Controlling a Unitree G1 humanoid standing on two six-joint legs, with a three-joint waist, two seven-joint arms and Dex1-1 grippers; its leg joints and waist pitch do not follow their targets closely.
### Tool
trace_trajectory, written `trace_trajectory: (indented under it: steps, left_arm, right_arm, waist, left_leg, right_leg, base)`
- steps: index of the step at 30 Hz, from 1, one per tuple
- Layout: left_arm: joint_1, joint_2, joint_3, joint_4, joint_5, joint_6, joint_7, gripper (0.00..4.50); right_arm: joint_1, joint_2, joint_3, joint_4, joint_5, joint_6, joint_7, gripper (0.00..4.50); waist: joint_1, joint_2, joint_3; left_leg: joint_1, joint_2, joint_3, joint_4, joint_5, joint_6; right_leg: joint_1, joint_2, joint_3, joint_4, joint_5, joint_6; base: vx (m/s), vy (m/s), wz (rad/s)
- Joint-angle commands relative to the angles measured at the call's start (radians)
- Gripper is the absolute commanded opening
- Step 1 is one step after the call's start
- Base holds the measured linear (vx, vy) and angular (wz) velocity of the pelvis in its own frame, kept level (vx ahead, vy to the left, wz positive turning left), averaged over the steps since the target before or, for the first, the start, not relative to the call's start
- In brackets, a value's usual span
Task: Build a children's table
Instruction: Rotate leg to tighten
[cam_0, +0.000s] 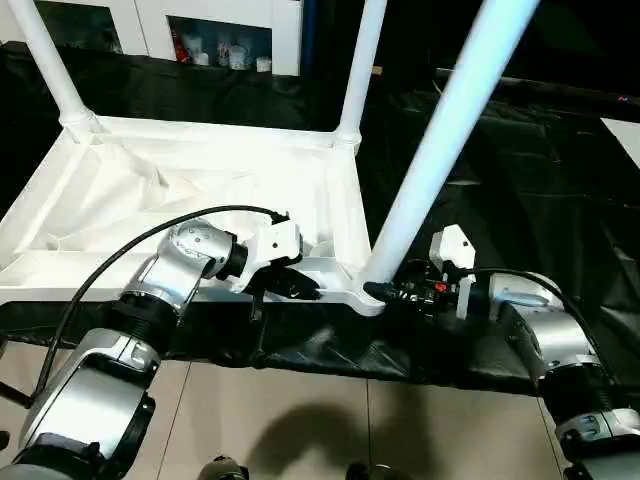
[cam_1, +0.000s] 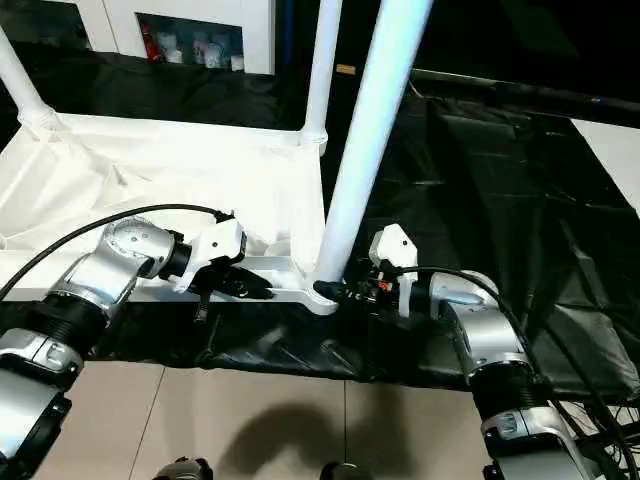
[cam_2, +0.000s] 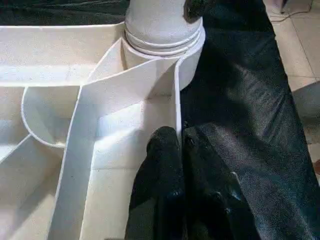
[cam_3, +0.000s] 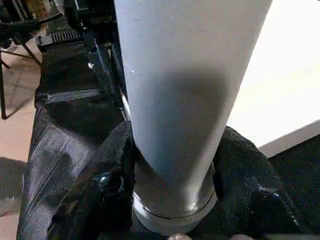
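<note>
Silver forearms nearest camera, at 7 and 5 o'clock in head view. Left gripper (cam_0: 298, 287) closed, fingers pinching thin front wall of tabletop (cam_0: 130, 200), just at 9 o'clock of near corner socket. Right gripper (cam_0: 385, 291) at 3 o'clock of same socket, fingers (cam_3: 107, 185) straddling base of nearest leg (cam_0: 440, 140) and closing on it. Tabletop lay upside down on black cloth (cam_0: 520, 180). Leg's long axis rose toward 1 o'clock, leaning. Two far legs stood in back sockets. Judgement: right arm nearer leg; seating push should run down leg's axis.
</note>
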Motion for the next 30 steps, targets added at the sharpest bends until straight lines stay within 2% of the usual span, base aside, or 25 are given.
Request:
trace_trajectory:
  steps: [1, 10, 11, 12, 13, 14, 15, 17, 18, 19, 20, 21, 22, 23, 24, 25, 26, 27, 28, 29, 30]
  left_arm:
    - [0.014, 0.007, -0.068, 0.041, 0.069, 0.013, 0.009, 0.00]
    - [0.006, -0.023, -0.052, 0.069, 0.083, 0.041, 0.090, 0.00]
    - [0.004, -0.033, -0.049, 0.072, 0.085, 0.049, 0.113, 0.00]
    - [-0.003, -0.053, -0.046, 0.082, 0.089, 0.058, 0.153, 0.00]
    - [-0.017, -0.097, -0.041, 0.102, 0.094, 0.083, 0.224, 0.00]
    - [-0.024, -0.118, -0.041, 0.112, 0.098, 0.090, 0.258, 0.00]
    - [-0.024, -0.118, -0.041, 0.112, 0.098, 0.090, 0.258, 0.00]
    - [-0.035, -0.158, -0.041, 0.128, 0.101, 0.101, 0.302, 0.00]
    - [-0.040, -0.174, -0.042, 0.136, 0.103, 0.103, 0.319, 0.00]
    - [-0.052, -0.206, -0.049, 0.154, 0.110, 0.105, 0.346, 0.00]
    - [-0.060, -0.221, -0.053, 0.167, 0.115, 0.100, 0.361, 0.00]
    - [-0.065, -0.227, -0.054, 0.173, 0.117, 0.099, 0.367, 0.00]
    - [-0.072, -0.238, -0.056, 0.186, 0.119, 0.097, 0.377, 0.00]
    - [-0.087, -0.252, -0.059, 0.208, 0.129, 0.087, 0.401, 0.00]
    - [-0.095, -0.258, -0.061, 0.220, 0.135, 0.081, 0.414, 0.00]
    - [-0.121, -0.275, -0.058, 0.256, 0.150, 0.068, 0.450, 0.00]
    - [-0.121, -0.275, -0.058, 0.256, 0.150, 0.068, 0.450, 0.00]
    - [-0.128, -0.279, -0.055, 0.266, 0.153, 0.065, 0.461, 0.00]
    - [-0.135, -0.282, -0.053, 0.276, 0.159, 0.062, 0.471, 0.00]
    - [-0.142, -0.279, -0.053, 0.289, 0.170, 0.051, 0.483, 0.00]
    - [-0.143, -0.279, -0.053, 0.290, 0.171, 0.049, 0.484, 0.00]
  right_arm:
    - [-0.009, 0.005, 0.039, 0.006, 0.004, 0.005, 0.065, 1.97]
    - [0.037, 0.029, 0.035, -0.012, 0.014, 0.057, 0.042, 1.94]
    - [0.051, 0.035, 0.035, -0.018, 0.012, 0.068, 0.021, 1.94]
    - [0.068, 0.052, 0.030, -0.014, 0.000, 0.077, -0.034, 1.94]
    - [0.100, 0.100, 0.020, 0.002, -0.033, 0.090, -0.171, 1.94]
    - [0.111, 0.126, 0.013, 0.010, -0.045, 0.096, -0.236, 1.94]
    - [0.111, 0.126, 0.013, 0.010, -0.045, 0.096, -0.236, 1.94]
    - [0.115, 0.188, -0.012, 0.030, -0.054, 0.110, -0.367, 1.93]
    - [0.110, 0.217, -0.025, 0.044, -0.058, 0.113, -0.427, 1.93]
    - [0.090, 0.279, -0.050, 0.079, -0.070, 0.114, -0.553, 1.93]
    - [0.076, 0.310, -0.058, 0.097, -0.077, 0.109, -0.609, 1.93]
    - [0.069, 0.323, -0.058, 0.105, -0.083, 0.105, -0.632, 1.93]
    - [0.057, 0.346, -0.059, 0.119, -0.092, 0.098, -0.671, 1.93]
    - [0.031, 0.381, -0.060, 0.144, -0.105, 0.086, -0.734, 1.93]
    - [0.017, 0.399, -0.060, 0.157, -0.112, 0.080, -0.766, 1.93]
    - [-0.037, 0.452, -0.083, 0.201, -0.123, 0.063, -0.889, 1.93]
    - [-0.037, 0.452, -0.083, 0.201, -0.123, 0.063, -0.889, 1.93]
    - [-0.053, 0.464, -0.091, 0.213, -0.126, 0.058, -0.925, 1.93]
    - [-0.066, 0.473, -0.094, 0.221, -0.134, 0.051, -0.958, 1.93]
    - [-0.078, 0.473, -0.097, 0.226, -0.150, 0.036, -0.983, 1.93]
    - [-0.079, 0.473, -0.097, 0.226, -0.151, 0.035, -0.984, 1.93]
  waist:
    - [0.003, 0.001, -0.054]
    - [0.007, 0.001, -0.053]
    - [0.010, -0.003, -0.052]
    - [0.013, -0.002, -0.050]
    - [0.017, -0.002, -0.044]
    - [0.018, 0.000, -0.038]
    - [0.017, -0.001, -0.037]
    - [0.010, -0.005, -0.030]
    - [0.008, 0.001, -0.030]
    - [-0.003, 0.003, -0.026]
    - [-0.020, 0.010, -0.024]
    - [-0.029, 0.011, -0.023]
    - [-0.043, 0.031, -0.018]
    - [-0.045, 0.046, -0.017]
    - [-0.040, 0.048, -0.009]
    - [0.032, 0.072, -0.009]
    - [0.048, 0.063, -0.005]
    - [0.025, -0.014, -0.022]
    - [0.031, -0.037, -0.013]
    - [0.038, -0.025, -0.025]
    - [0.054, 0.010, -0.040]
  left_leg:
    - [0.012, 0.012, 0.012, -0.054, -0.202, 0.085]
    - [0.013, 0.014, 0.011, -0.058, -0.241, 0.071]
    - [0.016, 0.015, 0.012, -0.060, -0.253, 0.067]
    - [0.017, 0.016, 0.011, -0.061, -0.262, 0.064]
    - [0.021, 0.018, 0.012, -0.065, -0.304, 0.047]
    - [0.024, 0.015, 0.007, -0.072, -0.363, 0.023]
    - [0.025, 0.015, 0.004, -0.074, -0.398, 0.010]
    - [0.032, 0.009, -0.013, -0.078, -0.510, -0.016]
    - [0.037, 0.009, -0.017, -0.079, -0.527, -0.023]
    - [0.042, 0.006, -0.026, -0.079, -0.589, -0.037]
    - [0.051, 0.003, -0.038, -0.080, -0.659, -0.046]
    - [0.043, 0.005, -0.046, -0.088, -0.682, -0.048]
    - [0.044, 0.014, -0.060, -0.108, -0.777, -0.052]
    - [0.024, 0.030, -0.067, -0.140, -0.849, -0.050]
    - [0.003, 0.039, -0.062, -0.169, -0.883, -0.044]
    - [-0.063, 0.053, -0.015, -0.231, -0.952, -0.034]
    - [-0.052, 0.056, 0.019, -0.239, -0.918, -0.013]
    - [0.068, 0.009, 0.010, -0.104, -0.665, -0.031]
    - [0.082, -0.021, -0.010, 0.060, -0.270, 0.031]
    - [-0.035, -0.008, -0.048, 0.002, -0.073, 0.029]
    - [-0.018, 0.009, -0.051, -0.046, -0.033, -0.006]
  right_leg:
    - [0.046, -0.027, 0.014, -0.044, -0.121, -0.256]
    - [0.045, -0.029, 0.015, -0.051, -0.191, -0.243]
    - [0.043, -0.028, 0.016, -0.054, -0.207, -0.238]
    - [0.042, -0.029, 0.016, -0.054, -0.222, -0.235]
    - [0.034, -0.031, 0.019, -0.065, -0.289, -0.216]
    - [0.028, -0.033, 0.018, -0.075, -0.392, -0.186]
    - [0.026, -0.034, 0.017, -0.080, -0.452, -0.166]
    - [0.015, -0.039, 0.012, -0.104, -0.678, -0.084]
    - [0.011, -0.042, 0.012, -0.109, -0.710, -0.071]
    - [0.001, -0.039, 0.002, -0.122, -0.773, -0.050]
    - [0.002, -0.035, -0.021, -0.137, -0.809, -0.032]
    - [0.017, -0.034, -0.035, -0.139, -0.799, -0.027]
    - [0.038, -0.026, -0.067, -0.139, -0.712, -0.039]
    - [0.081, -0.019, -0.077, -0.092, -0.533, -0.072]
    - [0.097, -0.014, -0.078, -0.055, -0.472, -0.081]
    - [0.147, 0.006, -0.074, 0.110, -0.278, -0.090]
    - [0.123, 0.011, -0.053, 0.122, -0.245, -0.076]
    - [0.014, -0.058, 0.021, -0.038, -0.704, -0.021]
    - [-0.024, -0.139, 0.041, -0.174, -1.109, -0.001]
    - [0.095, -0.150, 0.045, -0.102, -0.958, -0.028]
    - [0.097, -0.113, 0.023, -0.076, -0.741, -0.063]
  base:
    - [0.000, 0.000, 0.00]
    - [0.000, 0.000, 0.00]
    - [0.000, 0.000, 0.00]
    - [0.000, 0.000, 0.00]
    - [0.000, 0.000, 0.00]
    - [0.000, 0.000, 0.00]
    - [0.000, 0.000, 0.00]
    - [-0.058, 0.004, -0.03]
    - [-0.064, 0.008, -0.04]
    - [-0.092, 0.015, -0.04]
    - [-0.093, 0.027, -0.10]
    - [-0.093, 0.027, -0.10]
    - [-0.072, 0.057, -0.15]
    - [-0.100, 0.065, -0.11]
    - [-0.100, 0.065, -0.11]
    - [-0.115, 0.011, 0.13]
    - [-0.022, -0.094, 0.26]
    - [-0.022, -0.094, 0.26]
    - [0.011, -0.133, -0.05]
    - [0.057, -0.032, -0.39]
    - [0.057, -0.032, -0.39]
